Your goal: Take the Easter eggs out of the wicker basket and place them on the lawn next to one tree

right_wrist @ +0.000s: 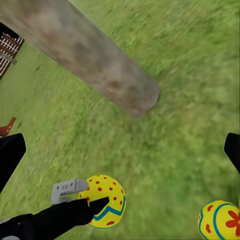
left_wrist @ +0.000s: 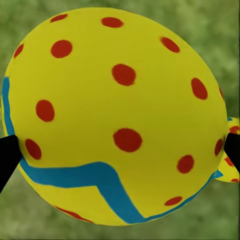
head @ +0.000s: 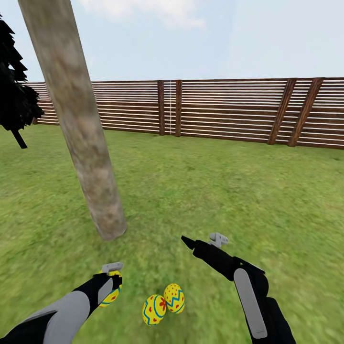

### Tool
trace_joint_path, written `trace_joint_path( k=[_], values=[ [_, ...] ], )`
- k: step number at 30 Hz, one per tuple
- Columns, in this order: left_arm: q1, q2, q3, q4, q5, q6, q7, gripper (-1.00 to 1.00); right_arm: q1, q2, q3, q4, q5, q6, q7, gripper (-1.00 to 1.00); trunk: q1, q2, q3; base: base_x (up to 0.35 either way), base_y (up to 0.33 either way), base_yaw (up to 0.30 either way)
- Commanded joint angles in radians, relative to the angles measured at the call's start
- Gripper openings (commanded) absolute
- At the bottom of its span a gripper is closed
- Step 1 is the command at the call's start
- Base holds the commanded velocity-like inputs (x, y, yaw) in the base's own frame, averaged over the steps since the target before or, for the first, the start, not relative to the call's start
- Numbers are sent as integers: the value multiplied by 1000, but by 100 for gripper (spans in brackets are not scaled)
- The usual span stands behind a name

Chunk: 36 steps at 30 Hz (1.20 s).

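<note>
a: left tool?
b: clamped on one easter egg, low over the lawn, near the base of the tree trunk. in left wrist view egg big btw the two dark fingertips, grass behind. in right wrist view same egg beside the tool, trunk further off.
a: right tool?
b: spread apart, holding nothing, above grass, right of the trunk.
a: other eggs?
b: two on the lawn, touching or nearly so: left one w/ red flower marks, right one w/ blue zigzag. btw the two arms, near the trunk foot. one also at edge of right wrist view.
a: background?
b: brown slat fence across the back, dark-leaved tree far left.
</note>
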Motion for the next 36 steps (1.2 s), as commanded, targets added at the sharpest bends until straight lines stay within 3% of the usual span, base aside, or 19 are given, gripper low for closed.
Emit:
trace_joint_path(
  k=[1,3,4,7,10,12,36],
  values=[
    [0,3,10,-2,-8,10,-4,-100,-1,0,-1,-1,3,5,5,100,4,-8,-4,0,0,0],
    [-1,7,15,-5,-4,16,-50,-100,-1,-3,-2,-1,3,5,7,100,11,-22,-10,0,0,0],
    [-3,8,22,-9,-3,31,-102,-100,-1,-3,-3,-1,3,5,9,100,15,-29,-14,0,0,0],
    [-11,10,45,-19,-3,125,-154,-100,-1,-5,-4,-1,3,5,10,100,27,-50,-23,0,0,0],
    [-12,10,80,-26,-3,141,-160,-100,-1,-4,-3,-1,3,5,9,100,38,-71,-32,0,0,0],
    [-12,10,85,-27,-4,140,-157,-100,-1,-3,-2,-1,3,4,7,100,46,-85,-39,0,0,0],
    [-12,9,86,-30,-4,137,-155,-100,-1,3,-1,1,3,-9,2,100,138,-253,-114,0,0,0]
  ],
)
